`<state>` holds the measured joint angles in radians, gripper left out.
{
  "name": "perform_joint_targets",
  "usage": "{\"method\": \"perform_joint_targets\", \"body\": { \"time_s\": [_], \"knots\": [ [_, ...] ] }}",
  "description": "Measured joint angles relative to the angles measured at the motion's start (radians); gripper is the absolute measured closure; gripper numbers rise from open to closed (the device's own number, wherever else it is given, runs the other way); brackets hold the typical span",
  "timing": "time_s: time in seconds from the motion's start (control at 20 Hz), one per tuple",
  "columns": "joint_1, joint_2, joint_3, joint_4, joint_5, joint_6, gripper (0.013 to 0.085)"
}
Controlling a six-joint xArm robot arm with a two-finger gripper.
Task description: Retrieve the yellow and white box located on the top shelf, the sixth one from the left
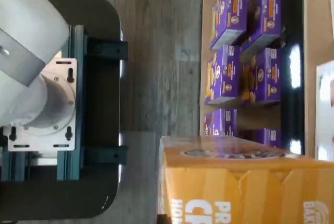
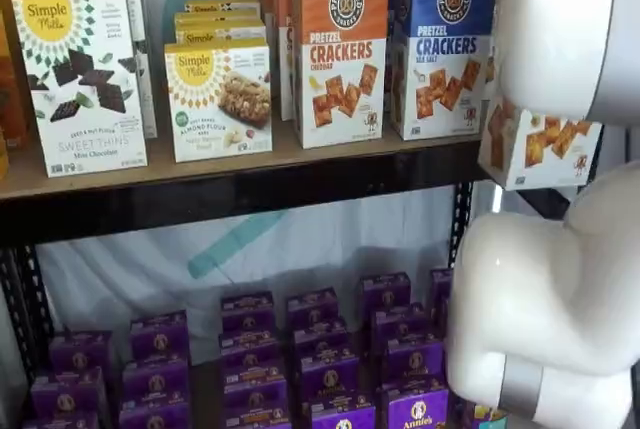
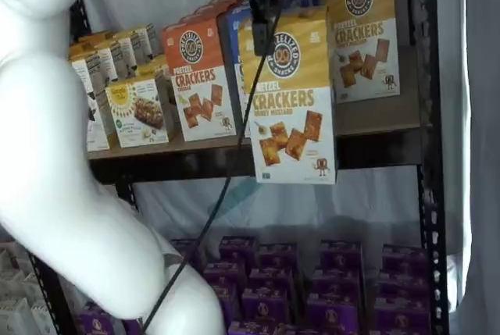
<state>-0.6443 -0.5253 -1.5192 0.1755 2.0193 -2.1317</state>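
The yellow and white box [image 3: 293, 93] hangs in the air in front of the top shelf [image 3: 195, 165], its white bottom below the black front rail. My gripper [image 3: 260, 23] is shut on its yellow top, with a black finger [image 3: 254, 7] and a cable showing at the view's top edge. In a shelf view only the box's white lower part [image 2: 540, 149] shows beside my white arm, right of the shelf's rail [image 2: 250, 187]. The wrist view shows the box's yellow top [image 1: 245, 182] close up.
On the top shelf stand an orange Cheddar cracker box [image 2: 340, 49], a blue cracker box [image 2: 445, 44], Simple Mills boxes [image 2: 80, 79] and another yellow cracker box [image 3: 363, 30]. Purple boxes [image 2: 320, 349] fill the lower shelf. My white arm [image 2: 540, 289] blocks the right side.
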Motion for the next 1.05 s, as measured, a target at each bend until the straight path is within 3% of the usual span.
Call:
{"method": "perform_joint_targets", "body": {
  "time_s": [0.6,1.05],
  "knots": [
    [0.104,-0.089,0.115,-0.008,-0.025,0.097,0.037],
    [0.148,-0.118,0.166,-0.008,-0.056,0.138,0.037]
  ]
}}
